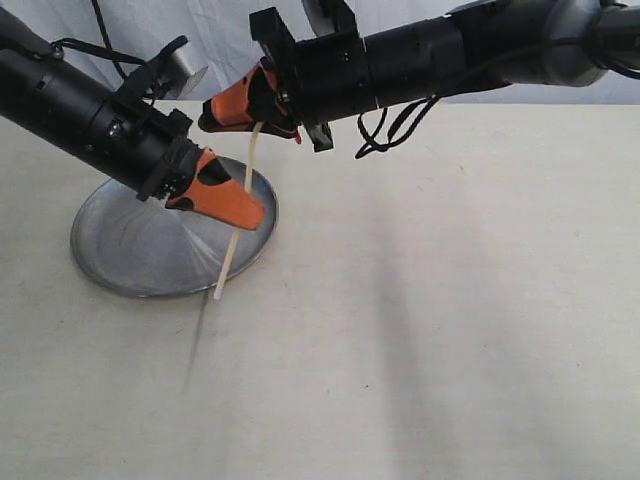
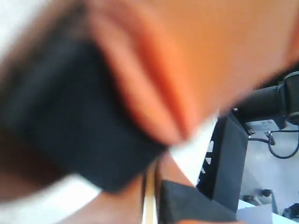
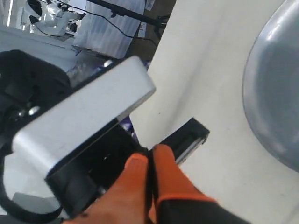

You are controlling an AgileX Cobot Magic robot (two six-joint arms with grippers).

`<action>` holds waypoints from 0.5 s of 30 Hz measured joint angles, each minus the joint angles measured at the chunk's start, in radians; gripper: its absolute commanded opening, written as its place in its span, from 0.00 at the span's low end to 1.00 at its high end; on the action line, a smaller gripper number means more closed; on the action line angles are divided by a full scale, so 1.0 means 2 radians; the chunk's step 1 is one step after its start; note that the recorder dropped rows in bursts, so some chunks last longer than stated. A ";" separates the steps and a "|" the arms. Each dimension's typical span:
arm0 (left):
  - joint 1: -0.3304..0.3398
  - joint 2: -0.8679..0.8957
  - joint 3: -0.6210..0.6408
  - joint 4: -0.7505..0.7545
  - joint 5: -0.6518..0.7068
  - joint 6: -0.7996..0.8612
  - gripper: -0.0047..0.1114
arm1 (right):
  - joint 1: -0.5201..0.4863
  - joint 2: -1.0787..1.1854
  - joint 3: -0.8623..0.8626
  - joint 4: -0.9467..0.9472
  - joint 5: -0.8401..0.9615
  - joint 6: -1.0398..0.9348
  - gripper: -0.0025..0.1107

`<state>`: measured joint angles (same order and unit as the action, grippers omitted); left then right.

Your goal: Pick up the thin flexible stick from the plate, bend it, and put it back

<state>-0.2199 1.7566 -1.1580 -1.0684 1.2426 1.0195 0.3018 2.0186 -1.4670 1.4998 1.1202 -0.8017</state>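
Smooth orange left fingers (image 1: pixel 228 197) pinch the thin flexible stick (image 1: pixel 227 262), pale and slightly curved, at its middle. The right fingers (image 1: pixel 238 108) are closed on its top, above the round shiny plate (image 1: pixel 130 250).

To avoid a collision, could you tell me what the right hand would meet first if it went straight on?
Likely the left arm, just ahead of the right hand; depth is unclear.

Pale stick (image 1: pixel 228 258) tilted steeply above silver plate (image 1: pixel 130 250).
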 measured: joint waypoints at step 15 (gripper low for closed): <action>0.000 -0.048 0.005 -0.135 -0.005 0.062 0.04 | 0.002 -0.005 -0.005 -0.133 -0.067 0.078 0.02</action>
<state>-0.2199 1.6605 -1.1478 -1.3392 1.2329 1.1430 0.3055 2.0083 -1.4772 1.2343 0.9860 -0.6462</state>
